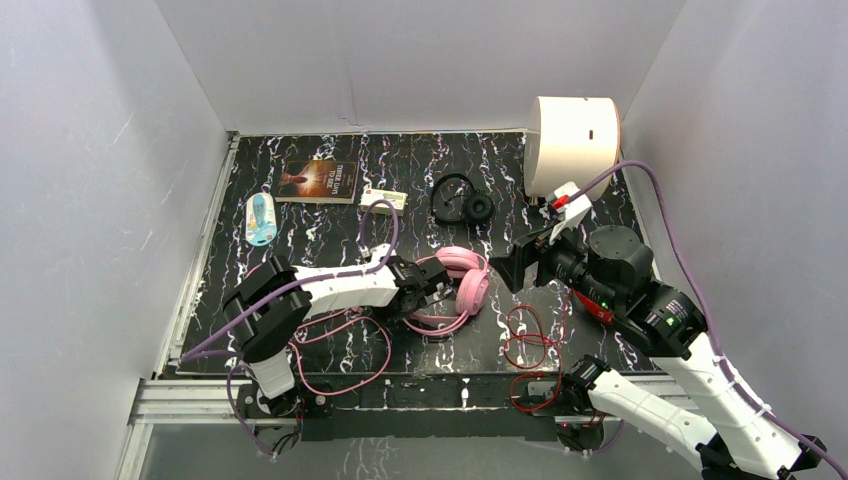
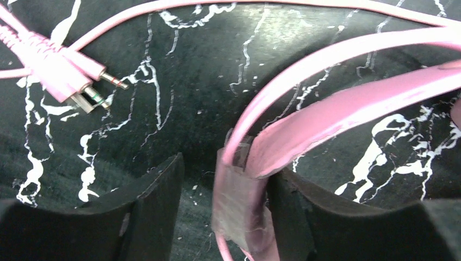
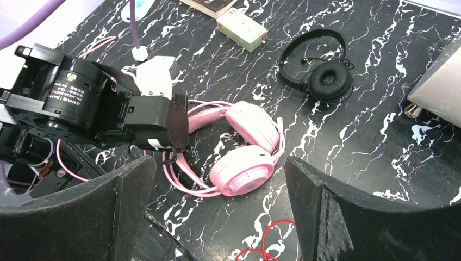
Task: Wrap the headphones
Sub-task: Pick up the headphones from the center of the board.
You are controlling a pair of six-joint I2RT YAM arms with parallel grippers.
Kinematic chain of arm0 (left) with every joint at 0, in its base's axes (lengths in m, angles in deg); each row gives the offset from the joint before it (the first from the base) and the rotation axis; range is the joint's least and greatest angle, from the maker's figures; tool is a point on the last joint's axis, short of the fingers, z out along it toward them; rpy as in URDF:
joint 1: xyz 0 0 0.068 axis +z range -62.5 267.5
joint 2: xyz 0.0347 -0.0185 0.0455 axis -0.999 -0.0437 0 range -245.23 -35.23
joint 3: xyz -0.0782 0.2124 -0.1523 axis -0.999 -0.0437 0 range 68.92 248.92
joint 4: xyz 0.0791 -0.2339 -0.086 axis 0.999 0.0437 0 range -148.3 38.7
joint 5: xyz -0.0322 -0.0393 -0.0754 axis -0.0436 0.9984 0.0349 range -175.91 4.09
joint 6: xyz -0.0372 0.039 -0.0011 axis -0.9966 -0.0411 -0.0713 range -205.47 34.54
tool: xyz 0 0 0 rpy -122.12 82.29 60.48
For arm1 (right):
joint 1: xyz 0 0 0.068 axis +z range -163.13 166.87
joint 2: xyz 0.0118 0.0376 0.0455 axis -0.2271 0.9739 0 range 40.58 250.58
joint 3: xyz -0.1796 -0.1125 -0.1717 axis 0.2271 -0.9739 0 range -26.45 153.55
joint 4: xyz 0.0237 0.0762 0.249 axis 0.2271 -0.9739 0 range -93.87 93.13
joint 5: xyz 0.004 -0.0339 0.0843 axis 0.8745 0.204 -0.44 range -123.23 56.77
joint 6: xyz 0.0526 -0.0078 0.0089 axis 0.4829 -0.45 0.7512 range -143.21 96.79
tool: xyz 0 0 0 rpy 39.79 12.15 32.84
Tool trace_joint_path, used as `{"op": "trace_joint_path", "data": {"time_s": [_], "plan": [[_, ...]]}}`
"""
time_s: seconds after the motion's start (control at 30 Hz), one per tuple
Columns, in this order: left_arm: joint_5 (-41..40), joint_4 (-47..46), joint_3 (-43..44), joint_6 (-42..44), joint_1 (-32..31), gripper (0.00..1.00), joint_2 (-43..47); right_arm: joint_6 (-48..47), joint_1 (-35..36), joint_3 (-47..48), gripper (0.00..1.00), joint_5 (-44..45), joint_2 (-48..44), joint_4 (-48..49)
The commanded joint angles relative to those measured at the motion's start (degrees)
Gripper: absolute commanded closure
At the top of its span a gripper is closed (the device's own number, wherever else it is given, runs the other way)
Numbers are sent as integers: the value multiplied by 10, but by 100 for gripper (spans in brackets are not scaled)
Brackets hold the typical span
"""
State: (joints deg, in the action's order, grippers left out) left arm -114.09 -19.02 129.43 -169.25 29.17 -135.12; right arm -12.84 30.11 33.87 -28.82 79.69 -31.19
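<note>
Currently the left gripper (image 1: 428, 290) is low on the table (image 1: 300, 230), at the left side of the pink headphones (image 1: 462, 285), which lie near the middle, a little toward the front edge. From the left wrist view, its jaws straddle a pink strip (image 2: 239, 209) with tape around its near end. The strip rests against the right finger (image 2: 304, 217), and a gap shows on the other side, so the jaws are partly apart and not clamped. That strip is the headphones' headband. The pink cable (image 2: 326, 57) curves away beside it, and its plugs (image 2: 89, 89) lie apart to the left. The right gripper (image 1: 515, 265) hangs above the table just right of the pink earcups, jaws wide with nothing between them. The black headphones (image 1: 462, 200) sit farther back, apart from the pink set. A red cable (image 1: 525, 340) loops loosely near the front edge. At the back are a book (image 1: 318, 180), a small box (image 1: 383, 197) and a white cylinder (image 1: 572, 145).
</note>
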Motion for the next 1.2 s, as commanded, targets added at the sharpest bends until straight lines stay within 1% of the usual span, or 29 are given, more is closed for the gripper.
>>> {"op": "trace_joint_path", "data": {"time_s": [0.0,0.07,0.13,0.2,0.23,0.37,0.43,0.47,0.5,0.57,0.6,0.67,0.73,0.77,0.8,0.83,0.87,0.9,0.93,0.97,1.03,1.07,1.13,1.17], "plan": [[-3,-45,-16,32,3,53,-60,5,1,2,3,-2,2,35],[-29,-38,-6,59,4,74,-58,5,1,4,3,-2,3,31],[-64,1,8,73,5,88,-41,6,1,13,3,0,4,22],[-87,26,22,117,5,98,-4,4,1,17,3,6,2,14],[-97,44,31,142,6,100,18,4,1,17,3,10,-1,13],[-110,117,103,286,12,100,111,-4,1,19,3,26,-5,6],[-138,186,158,326,14,100,148,-6,1,17,2,32,-2,6],[-149,206,183,369,14,100,164,-9,1,16,1,39,1,5],[-161,231,207,394,15,100,179,-13,1,16,1,44,4,4],[-189,277,258,425,15,100,208,-27,1,13,1,54,13,9],[-196,283,278,456,15,100,222,-35,1,11,1,51,20,13],[-201,265,303,535,15,100,246,-44,1,19,1,35,43,19],[-206,248,322,611,15,100,262,-60,2,46,1,-26,83,31],[-212,247,331,628,15,100,263,-69,1,71,1,-71,98,32],[-217,249,343,655,15,100,259,-81,1,117,1,-121,135,20],[-213,250,355,700,15,100,250,-110,1,183,1,-173,192,-7],[-197,248,363,721,15,100,242,-140,1,234,1,-192,230,-27],[-186,241,366,737,15,100,235,-150,1,288,1,-214,289,-53],[-183,236,360,739,15,100,234,-145,4,322,1,-245,325,-59],[-171,225,349,745,15,100,238,-132,18,324,1,-256,347,-30],[-133,207,336,751,15,100,255,-135,49,299,1,-247,384,31],[-111,197,328,754,15,100,265,-137,52,286,1,-253,398,56],[-66,195,316,728,15,100,284,-111,54,260,2,-241,420,94],[-34,190,299,714,15,100,300,-87,54,228,3,-229,414,141]]}}
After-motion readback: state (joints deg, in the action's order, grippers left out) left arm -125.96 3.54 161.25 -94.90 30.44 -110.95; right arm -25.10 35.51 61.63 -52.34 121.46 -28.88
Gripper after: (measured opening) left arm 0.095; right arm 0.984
